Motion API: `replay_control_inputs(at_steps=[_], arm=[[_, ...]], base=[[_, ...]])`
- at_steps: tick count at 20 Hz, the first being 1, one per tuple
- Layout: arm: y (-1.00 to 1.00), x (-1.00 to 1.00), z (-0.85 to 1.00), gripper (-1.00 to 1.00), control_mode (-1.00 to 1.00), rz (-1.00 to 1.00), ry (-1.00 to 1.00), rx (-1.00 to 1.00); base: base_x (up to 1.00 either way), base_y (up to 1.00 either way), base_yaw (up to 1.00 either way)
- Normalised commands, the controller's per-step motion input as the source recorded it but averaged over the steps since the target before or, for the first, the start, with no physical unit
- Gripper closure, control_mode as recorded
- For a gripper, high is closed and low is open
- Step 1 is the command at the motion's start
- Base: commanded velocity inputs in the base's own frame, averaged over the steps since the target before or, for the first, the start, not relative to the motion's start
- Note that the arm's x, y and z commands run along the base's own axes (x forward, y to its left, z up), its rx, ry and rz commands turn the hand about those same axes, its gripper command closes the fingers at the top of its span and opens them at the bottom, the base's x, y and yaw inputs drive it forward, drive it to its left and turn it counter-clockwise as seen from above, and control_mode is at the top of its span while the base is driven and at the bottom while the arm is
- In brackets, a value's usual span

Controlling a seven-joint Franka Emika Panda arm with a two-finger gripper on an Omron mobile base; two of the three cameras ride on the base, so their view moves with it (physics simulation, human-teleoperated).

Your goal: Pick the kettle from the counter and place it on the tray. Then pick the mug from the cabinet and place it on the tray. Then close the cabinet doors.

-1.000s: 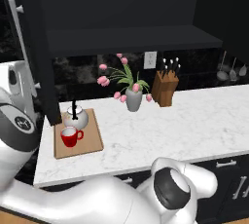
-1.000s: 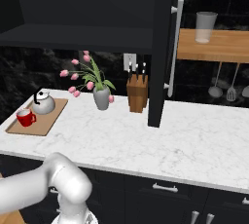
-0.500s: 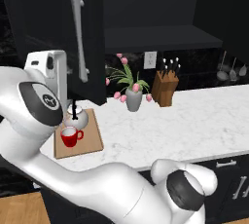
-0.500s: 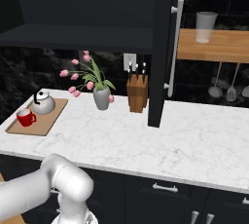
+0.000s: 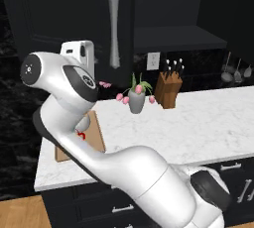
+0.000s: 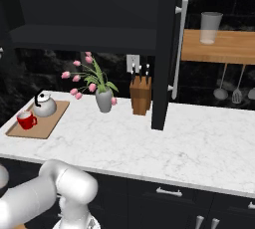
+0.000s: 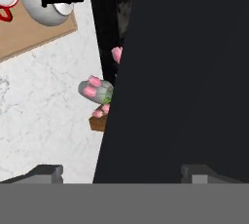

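Kettle (image 6: 44, 105) and mug (image 6: 26, 120) are both sitting on the tray (image 6: 49, 123) at the left end of the table (image 6: 149, 146), kettle toward the back, red mug in front and a bit to its left. From my hand view I'm looking down on them: the kettle with its black handle across the top, the mug cut off at the corner of the picture.

My gripper (image 7: 121, 172) is released, fingertips (image 7: 47, 172) spread wide apart with nothing between them. Right in front of it is a big black panel that I take to be the left cabinet door (image 7: 185, 72); it covers most of what I see from the hand. I can't tell if I'm actually touching it.

In the left base view my arm is reared up high over the tray end of the table, with the wrist up by that door (image 5: 74, 19) and its long silver handle (image 5: 114, 26) just to the side. The right cabinet door (image 6: 167, 49) is standing out edge-on over the table with its own silver handle (image 6: 178, 49) showing. The cabinet (image 6: 84, 9) is open between them.

Grey vase of pink tulips (image 6: 102, 96) and the knife block (image 6: 141, 95) sit mid-table against the wall.
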Motion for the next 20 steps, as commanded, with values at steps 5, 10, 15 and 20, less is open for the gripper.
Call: replay_control_inputs(at_steps=[5,10,15,20], arm=[[-0.73,0.93,-0.07,-1.0,-1.0,0.0,0.0,0.03],[-0.67,0.99,-0.04,-1.0,-1.0,0.0,0.0,0.05],[-0.57,1.0,-0.06,-1.0,-1.0,0.03,0.02,0.14],[-0.45,0.99,-0.07,-1.0,-1.0,0.1,0.06,0.16]], base=[[0.0,0.0,0.0],[0.0,0.0,0.0],[0.0,0.0,0.0],[0.0,0.0,0.0]])
